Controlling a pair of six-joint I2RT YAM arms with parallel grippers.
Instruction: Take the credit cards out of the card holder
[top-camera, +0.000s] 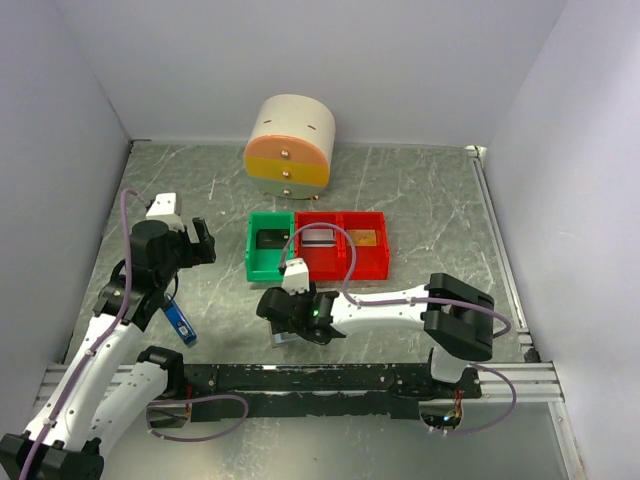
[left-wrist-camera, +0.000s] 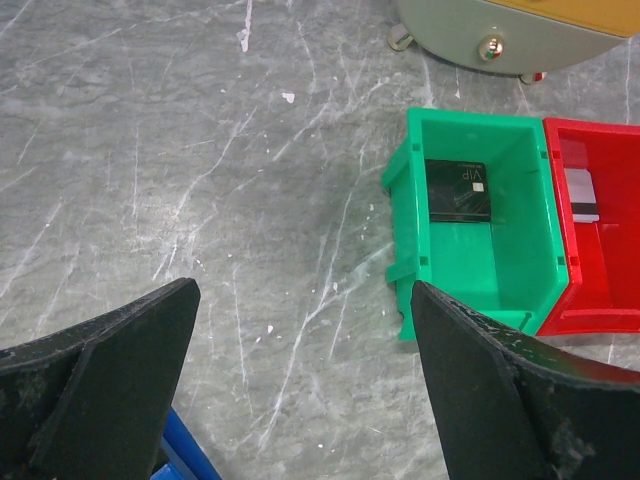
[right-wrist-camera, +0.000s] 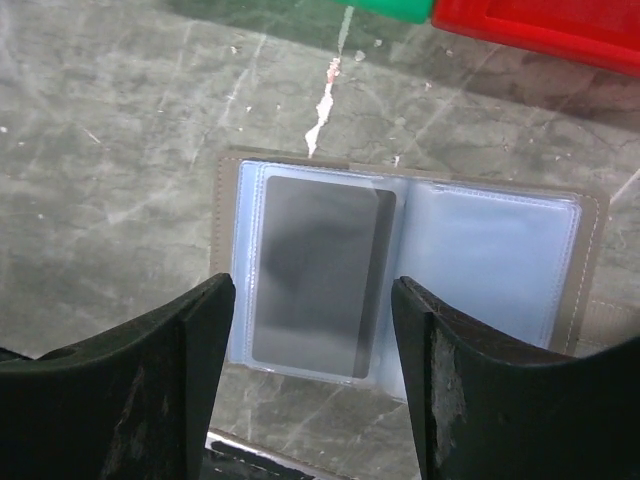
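Note:
The grey-brown card holder (right-wrist-camera: 590, 260) lies open on the table, its pale blue pockets up. A dark grey card (right-wrist-camera: 315, 280) sits in its left pocket; the right pocket looks empty. My right gripper (right-wrist-camera: 312, 300) is open and hovers just above the left pocket, touching nothing. In the top view the right gripper (top-camera: 285, 315) hides most of the holder (top-camera: 283, 341). A black card (left-wrist-camera: 460, 190) lies in the green bin (left-wrist-camera: 520, 270). A silver card (top-camera: 318, 237) and a gold card (top-camera: 364, 238) lie in the red bins. My left gripper (left-wrist-camera: 305, 300) is open and empty over bare table.
A round cream, orange and yellow drawer unit (top-camera: 290, 145) stands at the back. The green bin (top-camera: 256, 262) and two red bins (top-camera: 340, 265) stand in a row mid-table. A blue-and-black stick (top-camera: 180, 320) lies by the left arm. Grey walls close in three sides.

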